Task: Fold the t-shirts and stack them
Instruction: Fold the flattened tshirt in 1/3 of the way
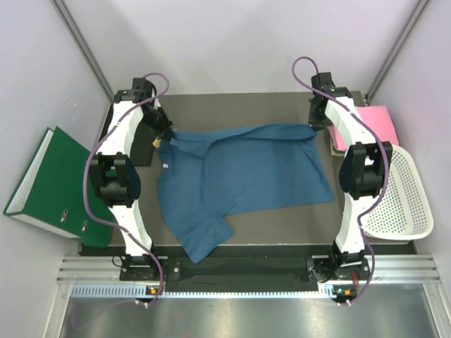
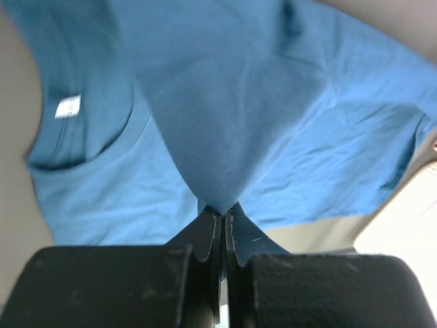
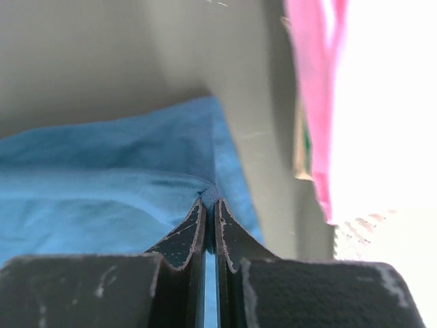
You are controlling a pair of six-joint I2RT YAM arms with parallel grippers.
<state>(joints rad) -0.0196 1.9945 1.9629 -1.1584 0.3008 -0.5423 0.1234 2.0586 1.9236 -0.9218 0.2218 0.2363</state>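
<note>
A dark teal-blue t-shirt [image 1: 239, 176] lies spread on the table, one sleeve hanging toward the near edge. Its white neck label [image 2: 67, 106] shows in the left wrist view. My left gripper [image 1: 158, 141] is shut on the shirt's far left part, a pinched peak of cloth [image 2: 220, 198] between its jaws. My right gripper [image 1: 315, 125] is shut on the shirt's far right corner [image 3: 210, 194]. A bright pink t-shirt [image 1: 373, 125] lies folded at the far right, behind the right arm, and shows again [image 3: 315, 102] in the right wrist view.
A white mesh basket [image 1: 400, 197] stands at the right edge of the table. A green binder [image 1: 53, 184] stands at the left, on the table. Grey walls close in at the back and both sides.
</note>
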